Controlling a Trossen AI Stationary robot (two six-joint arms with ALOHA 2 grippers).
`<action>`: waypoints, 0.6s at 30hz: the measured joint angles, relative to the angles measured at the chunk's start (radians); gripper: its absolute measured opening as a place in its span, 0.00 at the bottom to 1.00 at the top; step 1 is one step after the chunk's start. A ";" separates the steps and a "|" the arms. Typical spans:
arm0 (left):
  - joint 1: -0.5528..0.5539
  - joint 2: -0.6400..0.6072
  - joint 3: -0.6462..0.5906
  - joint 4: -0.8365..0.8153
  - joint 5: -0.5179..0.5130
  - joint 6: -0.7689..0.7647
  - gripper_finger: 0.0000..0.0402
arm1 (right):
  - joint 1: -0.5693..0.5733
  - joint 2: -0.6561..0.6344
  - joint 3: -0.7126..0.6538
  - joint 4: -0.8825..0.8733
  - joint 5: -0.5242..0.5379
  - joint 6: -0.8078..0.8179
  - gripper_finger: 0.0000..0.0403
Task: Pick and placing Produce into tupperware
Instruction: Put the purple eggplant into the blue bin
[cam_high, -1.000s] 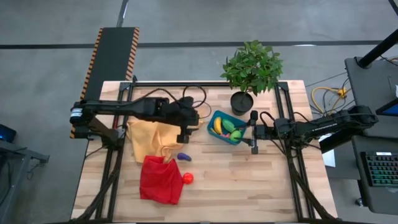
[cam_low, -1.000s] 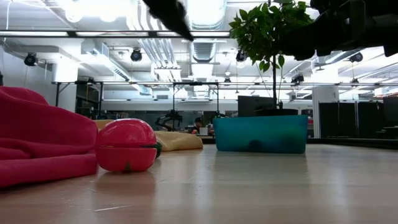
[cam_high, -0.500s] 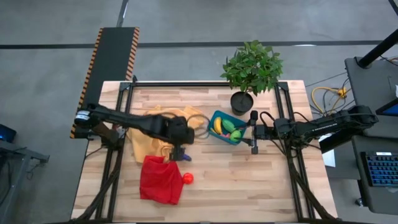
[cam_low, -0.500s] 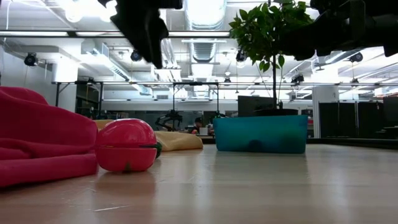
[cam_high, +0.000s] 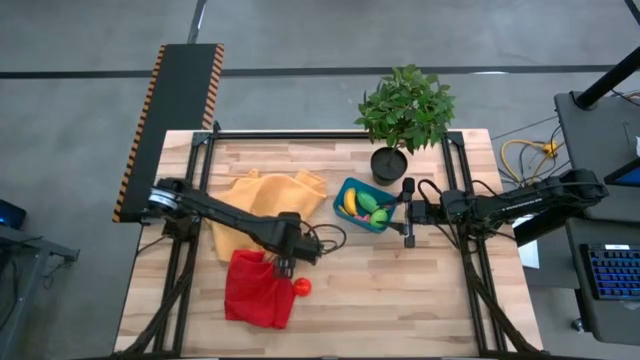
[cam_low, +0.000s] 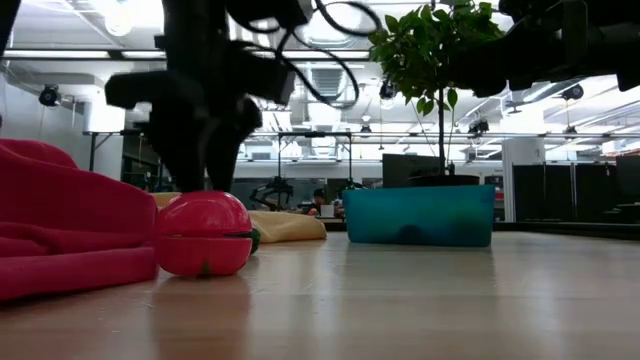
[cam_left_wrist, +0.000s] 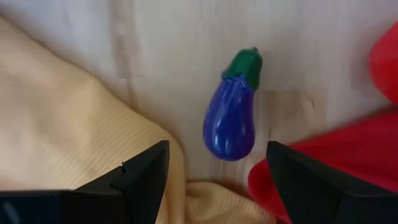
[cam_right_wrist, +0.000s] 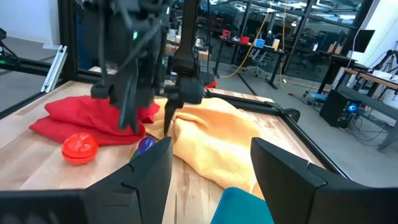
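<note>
Wood table (cam_high: 400, 290) with cloths, grey floor (cam_high: 300, 40) around it

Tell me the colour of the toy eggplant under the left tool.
Purple-blue body with a green stem cap; the eggplant shows best in the left wrist view.

Left claw (cam_left_wrist: 214, 180) spread, lowered; right claw (cam_right_wrist: 211, 180) spread, waiting.

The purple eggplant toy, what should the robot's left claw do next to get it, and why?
Probably lower straight down. The left claw is open above the eggplant, which lies free on the table between the yellow cloth and the red cloth.
</note>
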 joint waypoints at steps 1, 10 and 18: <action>-0.001 0.013 0.001 0.000 0.007 0.000 0.64 | 0.000 0.000 0.000 0.000 0.000 0.000 0.52; -0.003 0.068 0.001 0.043 0.023 0.001 0.64 | 0.000 0.000 0.000 0.000 0.000 0.000 0.52; -0.003 0.068 -0.013 0.117 0.049 0.030 0.64 | 0.000 0.000 0.000 -0.003 0.000 0.000 0.52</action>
